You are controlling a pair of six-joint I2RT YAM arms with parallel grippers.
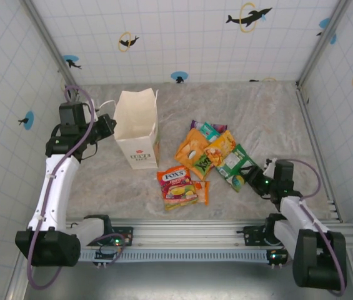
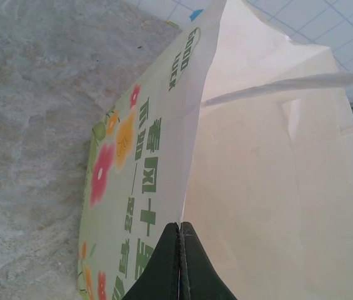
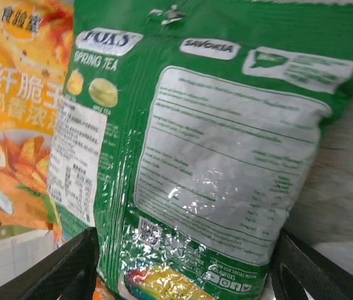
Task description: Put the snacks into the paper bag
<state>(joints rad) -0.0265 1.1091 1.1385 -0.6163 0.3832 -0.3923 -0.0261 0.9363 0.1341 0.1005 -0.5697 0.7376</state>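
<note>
Left of centre in the overhead view, my left pincer (image 1: 105,125) is pinched together on the rim of the upright paper bag (image 1: 137,125). The snacks (image 1: 195,156) lie mid-frame. Lower right, my right pincer (image 1: 255,178) stands apart, straddling the green packet (image 1: 235,164).

The top view looks steeply down from above and behind the arm bases at its bottom edge, taking in the whole worktop (image 1: 226,106). The left wrist camera sits very close, looking along the left tool (image 2: 179,226) at the paper bag (image 2: 276,187), which stands upper centre-left overhead. The right wrist camera, low and close, faces the green packet (image 3: 213,156), which lies right of centre overhead.
</note>
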